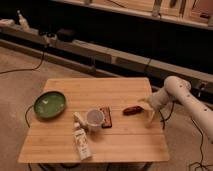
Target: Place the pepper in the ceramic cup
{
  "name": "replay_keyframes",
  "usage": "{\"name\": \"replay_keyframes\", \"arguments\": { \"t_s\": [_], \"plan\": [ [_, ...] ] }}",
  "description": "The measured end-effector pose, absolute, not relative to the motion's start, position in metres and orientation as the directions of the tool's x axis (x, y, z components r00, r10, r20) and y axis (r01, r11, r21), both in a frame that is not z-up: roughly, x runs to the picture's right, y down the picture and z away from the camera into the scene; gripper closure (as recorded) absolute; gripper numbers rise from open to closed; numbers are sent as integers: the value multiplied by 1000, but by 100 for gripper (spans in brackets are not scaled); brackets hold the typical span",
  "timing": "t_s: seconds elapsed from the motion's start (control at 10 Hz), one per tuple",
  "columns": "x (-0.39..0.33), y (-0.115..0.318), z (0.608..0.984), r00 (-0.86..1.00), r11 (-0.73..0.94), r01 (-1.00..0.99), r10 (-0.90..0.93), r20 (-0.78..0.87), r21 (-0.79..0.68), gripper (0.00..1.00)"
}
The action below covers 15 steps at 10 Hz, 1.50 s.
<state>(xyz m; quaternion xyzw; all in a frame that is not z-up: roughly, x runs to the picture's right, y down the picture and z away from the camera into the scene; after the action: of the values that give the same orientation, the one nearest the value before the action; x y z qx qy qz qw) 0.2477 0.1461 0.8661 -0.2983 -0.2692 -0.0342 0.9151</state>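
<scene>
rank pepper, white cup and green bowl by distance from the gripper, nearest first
Gripper hangs open at the table's right edge.
1. Pepper, just left of it.
2. Cup, table centre.
3. Green bowl, far left.

dim workroom, warm low light
a pale wooden table [115, 90] stands on a grey-beige floor [17, 97], where a black cable [27, 68] trails off to the left. behind it a long low ledge [125, 61] runs along a dark wall [125, 35], with a pale upper shelf [140, 11] above. small items sit on the ledge at far left, perhaps a bottle [21, 20].
</scene>
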Motion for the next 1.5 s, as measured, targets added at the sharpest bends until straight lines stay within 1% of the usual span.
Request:
{"name": "replay_keyframes", "arguments": {
  "t_s": [0.3,0.6,1.5],
  "plan": [
    [238,140,876,839,810,218,129,529,-544,20],
    [237,139,886,851,810,214,121,512,-546,20],
    [226,138,888,835,829,209,126,536,-519,20]
  ]
}}
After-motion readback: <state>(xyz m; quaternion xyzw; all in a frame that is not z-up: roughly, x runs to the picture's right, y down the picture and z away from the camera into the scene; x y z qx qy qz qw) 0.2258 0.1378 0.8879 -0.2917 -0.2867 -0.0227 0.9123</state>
